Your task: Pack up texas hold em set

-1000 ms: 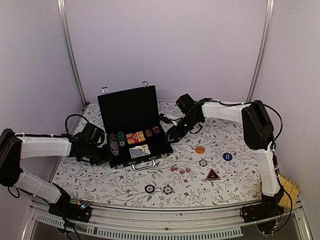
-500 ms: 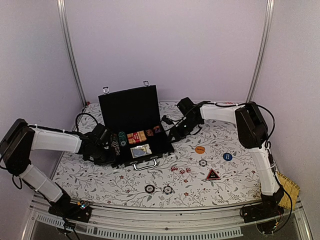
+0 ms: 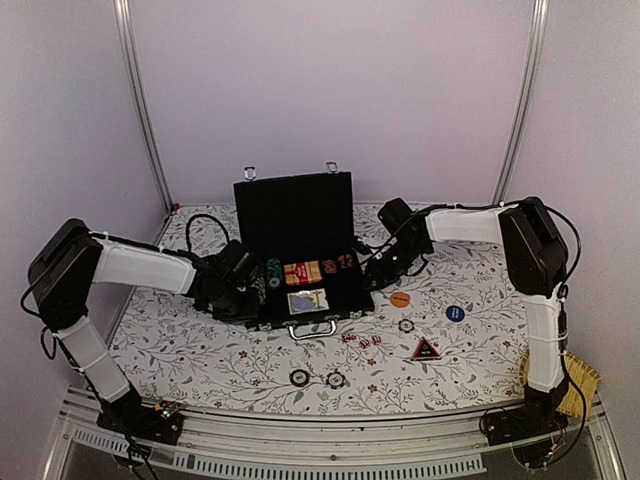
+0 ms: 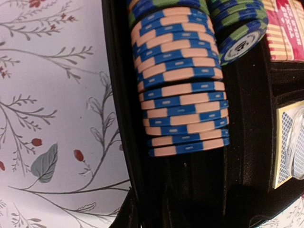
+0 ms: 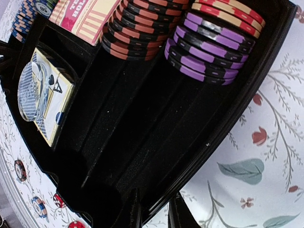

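Case [image 3: 292, 212] mid-table, open, lid up; chip stacks [image 4: 180, 80] and cards [image 5: 42, 95] inside. I count as loose: orange disc [image 3: 400, 298], blue disc [image 3: 455, 313], triangle [image 3: 426, 349], dice [image 3: 362, 340], three chips [image 3: 299, 377]. Right gripper [image 5: 153, 213] pinches case rim. Left gripper [image 3: 248, 292] at case's left wall; jaws, cannot tell.

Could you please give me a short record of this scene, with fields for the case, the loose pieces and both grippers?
case: briefcase open, lid upright
inside: stacked chips, cards
loose pieces: orange disc, blue disc, red dice, triangle, three loose chips
left gripper: at the briefcase's left side, grip unclear
right gripper: closed on the briefcase's right wall
packing: unfinished
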Robot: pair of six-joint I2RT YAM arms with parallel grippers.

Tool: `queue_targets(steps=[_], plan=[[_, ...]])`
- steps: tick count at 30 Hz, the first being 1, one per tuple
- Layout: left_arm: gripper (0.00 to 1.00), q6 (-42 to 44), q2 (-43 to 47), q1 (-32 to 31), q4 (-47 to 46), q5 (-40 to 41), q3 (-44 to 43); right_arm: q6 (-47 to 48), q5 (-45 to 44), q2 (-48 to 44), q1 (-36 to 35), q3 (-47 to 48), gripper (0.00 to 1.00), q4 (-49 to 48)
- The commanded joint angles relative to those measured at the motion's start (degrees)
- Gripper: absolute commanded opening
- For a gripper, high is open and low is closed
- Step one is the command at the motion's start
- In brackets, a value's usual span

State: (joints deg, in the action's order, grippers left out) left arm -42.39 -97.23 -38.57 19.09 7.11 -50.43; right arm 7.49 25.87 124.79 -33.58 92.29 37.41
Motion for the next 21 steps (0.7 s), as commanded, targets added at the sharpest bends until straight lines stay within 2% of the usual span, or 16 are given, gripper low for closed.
queue_targets(steps=[1,4,10,12,15,16,19,21], plan=[[0.10,4.3,-5.3,-4.1,-9.6,-5.2,-2.3,7.6,5.9,-4.4,-3.6,-5.3,0.04,2.1],[0.11,5.0,-6.1,-4.2,-12.4,-7.2,-2.5,8.1,5.6,-6.0,-3.6,-7.7,0.04,1.5],[0.12,4.9,-6.0,-4.7,-12.5,-7.9,-2.5,8.2,5.1,-7.5,-3.7,-9.4,0.04,1.3],[0.19,4.5,-5.3,-4.6,-10.6,-6.6,-2.5,8.5,2.6,-8.1,-3.3,-8.7,0.14,1.6],[0.35,3.6,-2.1,-4.8,-6.2,-4.7,-2.5,9.9,1.3,-10.7,-0.6,-7.0,0.45,3.5],[0.38,3.4,-0.3,-4.8,-4.9,-4.3,-2.2,10.4,1.5,-12.9,0.3,-6.9,0.52,4.1],[0.45,3.2,5.4,-4.9,-0.8,-3.2,-1.4,14.0,1.0,-18.7,1.7,-9.5,0.64,5.4],[0.48,3.8,8.4,-4.9,2.3,-2.1,-1.6,16.5,0.3,-22.5,1.8,-12.3,0.67,6.5]])
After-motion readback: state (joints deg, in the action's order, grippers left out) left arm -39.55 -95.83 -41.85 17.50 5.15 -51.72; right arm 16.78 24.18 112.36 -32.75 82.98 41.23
